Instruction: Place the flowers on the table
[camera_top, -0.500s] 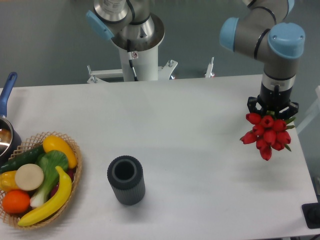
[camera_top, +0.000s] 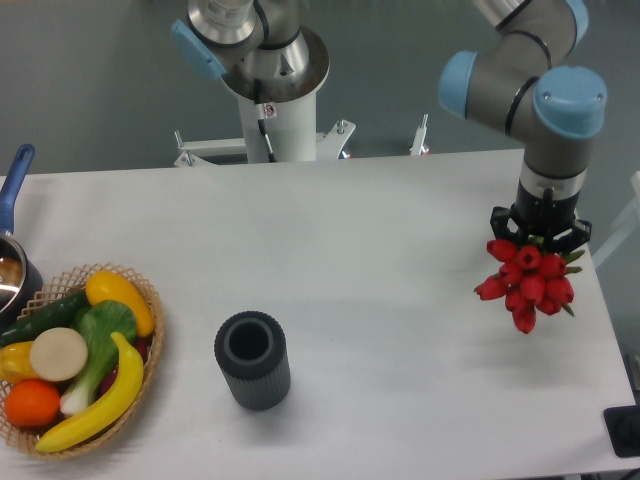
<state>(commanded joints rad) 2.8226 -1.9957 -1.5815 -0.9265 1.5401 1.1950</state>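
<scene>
The flowers (camera_top: 526, 281), a bunch of red tulip buds, hang buds-down from my gripper (camera_top: 540, 228) near the right edge of the white table (camera_top: 380, 260). The stems are hidden inside the gripper and behind the buds. The gripper points straight down and is shut on the bunch, holding it a little above the tabletop. The fingertips are covered by the buds.
A dark ribbed cylinder (camera_top: 252, 360) stands upright at the front middle. A wicker basket (camera_top: 150, 345) of fruit and vegetables sits at the front left, with a pot (camera_top: 12, 270) behind it. A second arm's white base (camera_top: 270, 110) stands beyond the far edge.
My gripper and the flowers have shifted slightly left and down in the image. Nothing else has moved.
</scene>
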